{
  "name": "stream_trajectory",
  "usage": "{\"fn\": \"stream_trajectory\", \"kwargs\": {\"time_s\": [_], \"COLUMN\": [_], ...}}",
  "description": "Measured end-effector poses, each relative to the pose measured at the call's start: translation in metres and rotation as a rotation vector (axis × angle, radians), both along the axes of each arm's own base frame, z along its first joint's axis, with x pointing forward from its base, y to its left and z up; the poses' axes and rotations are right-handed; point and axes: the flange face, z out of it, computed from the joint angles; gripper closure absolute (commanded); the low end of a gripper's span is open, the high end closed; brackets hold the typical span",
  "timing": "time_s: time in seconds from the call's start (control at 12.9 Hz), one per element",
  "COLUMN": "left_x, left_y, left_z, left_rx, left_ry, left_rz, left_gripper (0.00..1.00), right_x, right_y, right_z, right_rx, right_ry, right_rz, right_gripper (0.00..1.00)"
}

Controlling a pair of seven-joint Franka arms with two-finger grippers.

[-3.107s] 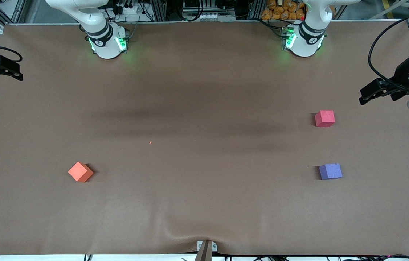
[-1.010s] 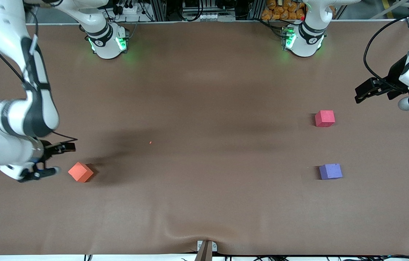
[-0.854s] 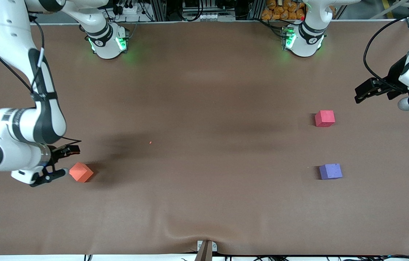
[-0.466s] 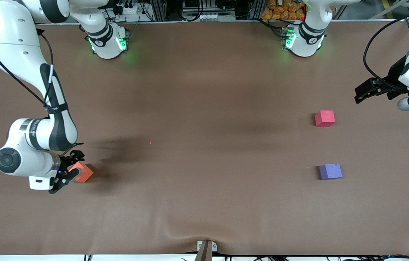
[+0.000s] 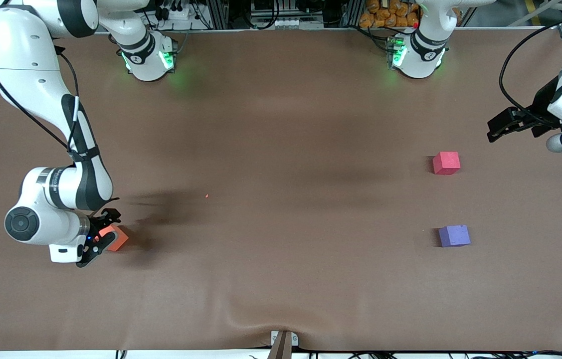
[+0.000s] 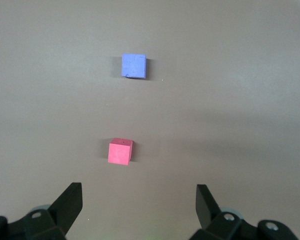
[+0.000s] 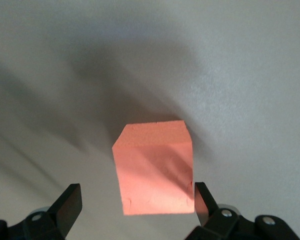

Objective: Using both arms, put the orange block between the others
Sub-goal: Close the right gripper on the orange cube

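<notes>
Orange block on bench, toward right arm's end, well apart from the other two blocks. Sits between wide-open fingers of right gripper; in right wrist view block shows just off one finger, with more gap to the other finger. Not gripped yet, by the look of it.

Step in hand, as judged: closing on orange block w/ right arm. To do well:
- Centre block between fingers before closing; block looks turned a bit vs. fingers, so line up w/ flat faces, not corners.
- Go low enough for pads to catch mid-height, w/o pressing into bench.
- Squeeze gently, likely soft foam, could deform or pop out.
- Lift straight up, then carry toward middle of bench for handover.

Pink-red block and purple block toward left arm's end, purple one nearer front camera, clear gap between them = target spot. Same pair in left wrist view: pink-red, purple.

Left gripper waits above bench edge near pink-red block, fingers spread wide, holding nothing.
</notes>
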Motion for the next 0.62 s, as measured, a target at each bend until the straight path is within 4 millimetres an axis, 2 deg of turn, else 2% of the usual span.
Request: {"fn": "stream_trajectory", "kwargs": {"time_s": [0.39,0.62], "left_x": [0.0,0.0], "left_y": [0.0,0.003], "left_z": [0.0,0.0], "left_rx": [0.0,0.0], "left_ry": [0.0,0.0], "left_rz": [0.0,0.005], "left_gripper": [0.0,0.0], "right_x": [0.004,0.002], "right_y": [0.001,0.0], "right_z": [-0.006,-0.019], "right_rx": [0.004,0.003], "right_ry": [-0.022,-0.004], "right_rz": [0.047,0.048], "right_gripper": [0.0,0.0]}}
